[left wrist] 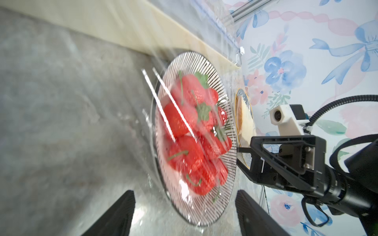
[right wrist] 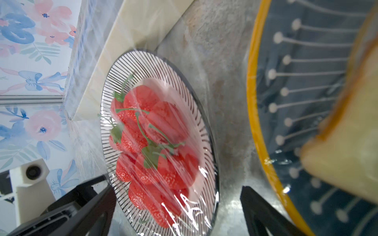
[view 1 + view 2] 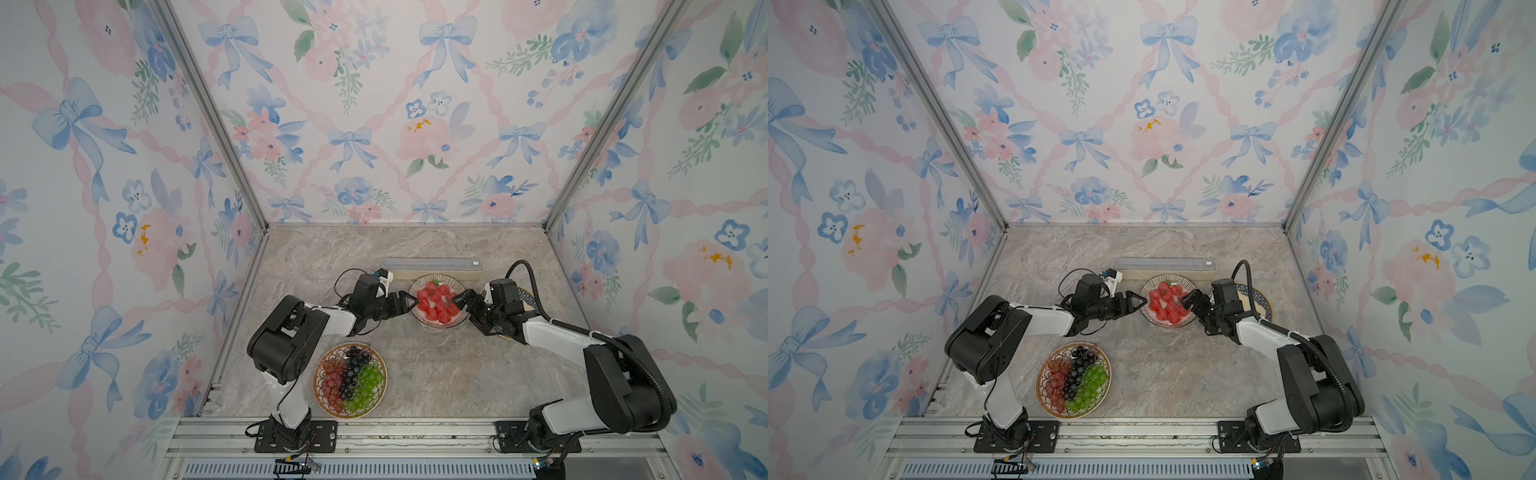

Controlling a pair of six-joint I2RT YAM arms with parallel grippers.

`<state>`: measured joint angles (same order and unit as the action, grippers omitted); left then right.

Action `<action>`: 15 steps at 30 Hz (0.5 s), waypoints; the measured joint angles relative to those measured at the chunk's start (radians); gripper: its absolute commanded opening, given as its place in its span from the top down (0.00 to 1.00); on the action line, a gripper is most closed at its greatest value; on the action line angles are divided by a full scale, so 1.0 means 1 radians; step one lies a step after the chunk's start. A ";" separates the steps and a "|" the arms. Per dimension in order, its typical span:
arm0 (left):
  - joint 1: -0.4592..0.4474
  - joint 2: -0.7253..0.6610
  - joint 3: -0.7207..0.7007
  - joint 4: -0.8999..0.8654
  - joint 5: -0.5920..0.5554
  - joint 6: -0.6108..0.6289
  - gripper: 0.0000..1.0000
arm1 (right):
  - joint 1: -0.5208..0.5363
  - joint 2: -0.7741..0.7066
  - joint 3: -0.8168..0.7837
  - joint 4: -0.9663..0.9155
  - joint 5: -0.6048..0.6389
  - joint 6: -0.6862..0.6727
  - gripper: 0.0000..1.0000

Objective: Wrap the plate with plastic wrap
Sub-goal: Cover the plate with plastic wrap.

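Right wrist view: thin clear crinkly plastic wrap (image 2: 184,202) is draped over the round black-striped plate (image 2: 204,132) of strawberries (image 2: 155,126). Judged light, limp, clingy, tearable; best pinched at loose margins beyond the rim. The left claw (image 1: 185,193) and the right claw (image 2: 177,183) are held wide, empty

Both top views are bright, with soft, even light that seems to come from overhead. Shadows on the worktop (image 3: 415,374) are faint, and the frame rails (image 3: 208,112) splay outward toward the picture edges. The left wrist view is smeared by motion blur, with white streaks of glare on the plastic wrap (image 1: 159,106) over the strawberries (image 1: 180,120). The right wrist view is sharper there, though the blue plate (image 2: 306,81) close to the lens is out of focus.
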<state>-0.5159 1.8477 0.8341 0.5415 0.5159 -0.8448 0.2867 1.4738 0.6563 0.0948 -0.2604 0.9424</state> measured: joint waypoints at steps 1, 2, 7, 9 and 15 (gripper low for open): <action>-0.001 0.023 0.022 0.002 0.005 0.005 0.18 | -0.005 0.013 0.009 0.006 -0.003 -0.009 0.03; -0.001 0.047 0.042 0.002 0.009 0.008 0.18 | -0.008 0.028 0.020 0.008 -0.010 -0.016 0.03; -0.010 0.111 0.077 -0.005 0.024 0.018 0.19 | -0.011 0.105 0.068 0.044 -0.054 -0.038 0.03; -0.021 0.111 0.085 -0.010 0.027 0.024 0.20 | -0.008 0.126 0.080 0.052 -0.072 -0.046 0.03; -0.060 0.079 0.087 -0.056 0.020 0.033 0.20 | 0.029 0.131 0.101 0.018 -0.073 -0.088 0.03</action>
<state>-0.5755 1.9270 0.9207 0.4854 0.5362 -0.8116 0.3153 1.6047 0.7578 0.1127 -0.3336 0.8547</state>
